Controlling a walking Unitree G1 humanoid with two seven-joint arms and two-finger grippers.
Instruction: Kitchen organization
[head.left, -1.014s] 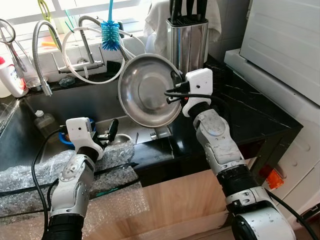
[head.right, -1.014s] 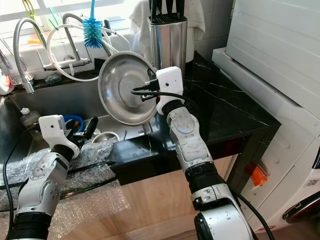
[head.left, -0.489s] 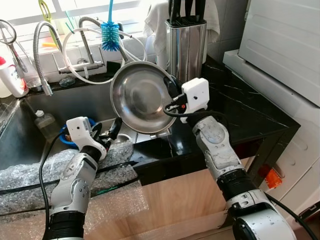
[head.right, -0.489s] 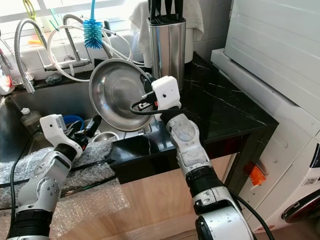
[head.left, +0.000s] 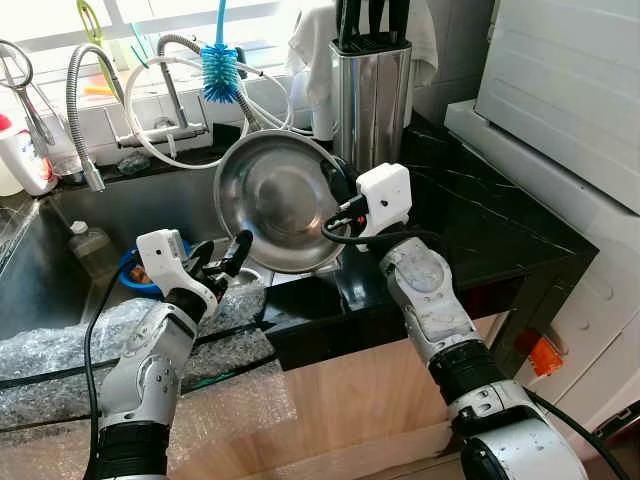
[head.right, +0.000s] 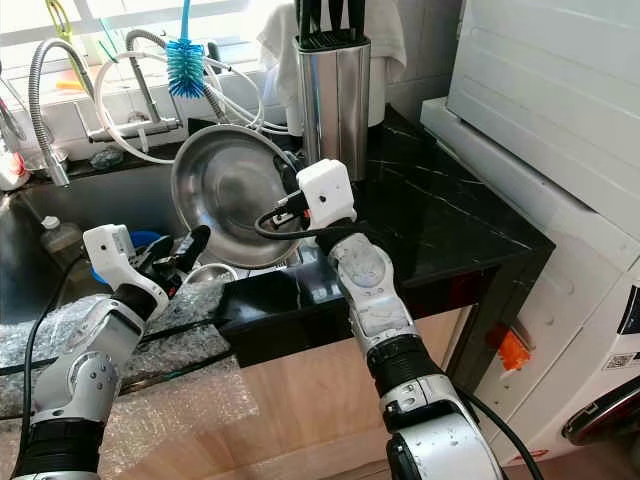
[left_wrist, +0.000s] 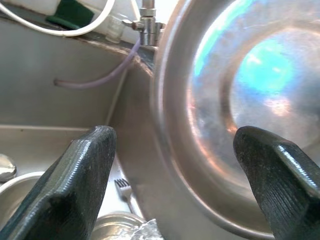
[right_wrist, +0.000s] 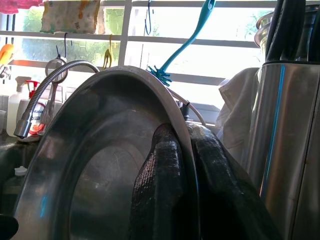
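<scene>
The right pincer (head.left: 338, 192), clamped on the rim of the round stainless-steel bowl (head.left: 275, 213), has carried it lower and toward the sink (head.left: 60, 280); the left pincer (head.left: 228, 262) waits spread wide just below its rim, suggesting a handover beside the black marble worktop (head.left: 480, 215)

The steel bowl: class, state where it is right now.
The steel bowl is held on edge over the sink's right end, rim pinched by the right gripper, in front of the knife block; the open left gripper waits beside it.
</scene>
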